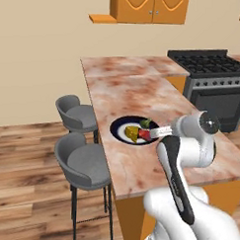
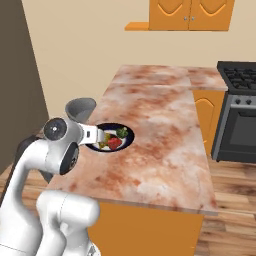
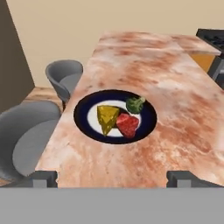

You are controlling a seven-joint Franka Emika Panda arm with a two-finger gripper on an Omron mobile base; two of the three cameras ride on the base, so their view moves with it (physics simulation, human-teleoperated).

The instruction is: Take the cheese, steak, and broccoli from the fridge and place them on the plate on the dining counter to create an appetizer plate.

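The plate (image 3: 83, 120), navy-rimmed, lies on the reddish marbled dining counter (image 3: 175, 100) near its left edge. On it sit the yellow cheese (image 3: 106, 118), the red steak (image 3: 127, 124) and the green broccoli (image 3: 135, 104), close together. My gripper (image 3: 113, 179) is open and empty, drawn back from the plate on the near side, above the counter's front edge. From the base I see the plate (image 1: 117, 129) with the cheese (image 1: 132, 133) and the gripper (image 1: 158, 131) beside the steak (image 1: 144, 135). The right base view shows the plate (image 2: 129, 134) just past the gripper (image 2: 100, 135).
Two grey stools (image 1: 83, 162) stand along the counter's left side. A black stove (image 1: 212, 81) is at the far right, orange cabinets (image 1: 149, 7) above. A tall dark slab (image 2: 17, 75) at the left may be the fridge's side; I cannot tell.
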